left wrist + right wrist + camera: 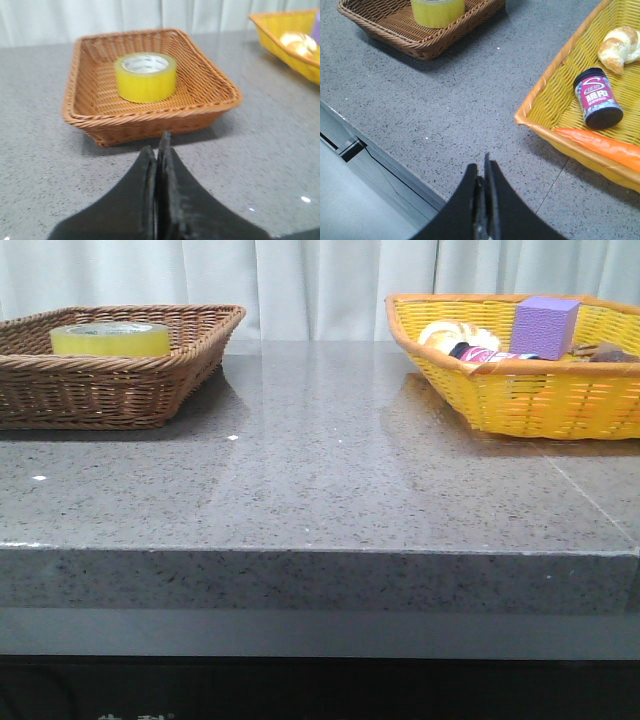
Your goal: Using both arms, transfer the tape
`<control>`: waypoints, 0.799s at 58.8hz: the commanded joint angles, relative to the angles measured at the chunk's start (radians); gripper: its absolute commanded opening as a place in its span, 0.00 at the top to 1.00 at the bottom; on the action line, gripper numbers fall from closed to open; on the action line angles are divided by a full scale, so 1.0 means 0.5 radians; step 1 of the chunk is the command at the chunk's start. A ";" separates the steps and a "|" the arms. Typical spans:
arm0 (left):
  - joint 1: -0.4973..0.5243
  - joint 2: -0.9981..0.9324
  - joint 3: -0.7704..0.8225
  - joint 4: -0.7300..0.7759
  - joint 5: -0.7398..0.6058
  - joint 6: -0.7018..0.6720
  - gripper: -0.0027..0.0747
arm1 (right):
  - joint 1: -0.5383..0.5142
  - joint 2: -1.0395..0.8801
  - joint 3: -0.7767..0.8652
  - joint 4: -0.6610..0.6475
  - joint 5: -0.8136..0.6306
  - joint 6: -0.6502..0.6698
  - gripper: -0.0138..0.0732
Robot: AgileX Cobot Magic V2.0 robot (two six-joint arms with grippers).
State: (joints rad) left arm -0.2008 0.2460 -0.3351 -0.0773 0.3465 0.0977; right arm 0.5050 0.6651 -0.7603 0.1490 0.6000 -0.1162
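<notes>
Both claws are pressed closed on nothing, the left gripper [159,150] above the grey stone table [320,480] short of the brown wicker basket [150,117], the right gripper [482,172] beside the yellow basket [545,100]. Inside the brown basket the tape [145,77] lies flat, core upward.

Bright even light, pale glare across the surface [300,470], soft basket shadows, blurred dark fingers [159,200] close up

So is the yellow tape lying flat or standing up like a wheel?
Lying flat. The tape rests on one flat face inside the brown basket, with the hole of its white core facing up.
</notes>
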 commanded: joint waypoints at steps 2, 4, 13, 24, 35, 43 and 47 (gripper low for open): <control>0.081 -0.175 0.157 -0.053 -0.383 -0.025 0.99 | 0.001 -0.007 -0.050 -0.007 -0.150 -0.002 0.92; 0.102 -0.228 0.221 -0.065 -0.428 -0.025 0.99 | 0.001 -0.007 -0.050 -0.007 -0.150 -0.002 0.92; 0.163 -0.385 0.446 -0.167 -0.561 -0.025 0.99 | 0.001 -0.007 -0.050 -0.007 -0.150 -0.002 0.92; 0.171 -0.443 0.650 -0.231 -0.693 -0.025 0.99 | 0.001 -0.007 -0.050 -0.007 -0.150 -0.002 0.92; 0.171 -0.551 0.767 -0.283 -0.819 -0.025 0.99 | 0.001 -0.007 -0.050 -0.007 -0.150 -0.002 0.92; 0.171 -0.543 0.767 -0.283 -0.840 -0.025 0.99 | 0.001 -0.007 -0.050 -0.007 -0.150 -0.002 0.92; 0.171 -0.543 0.767 -0.283 -0.840 -0.025 0.99 | 0.001 -0.007 -0.050 -0.007 -0.152 -0.002 0.92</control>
State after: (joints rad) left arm -0.1170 -0.0054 0.0103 -0.2079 0.0105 0.0977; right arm 0.5050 0.6634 -0.7603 0.1483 0.6000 -0.1162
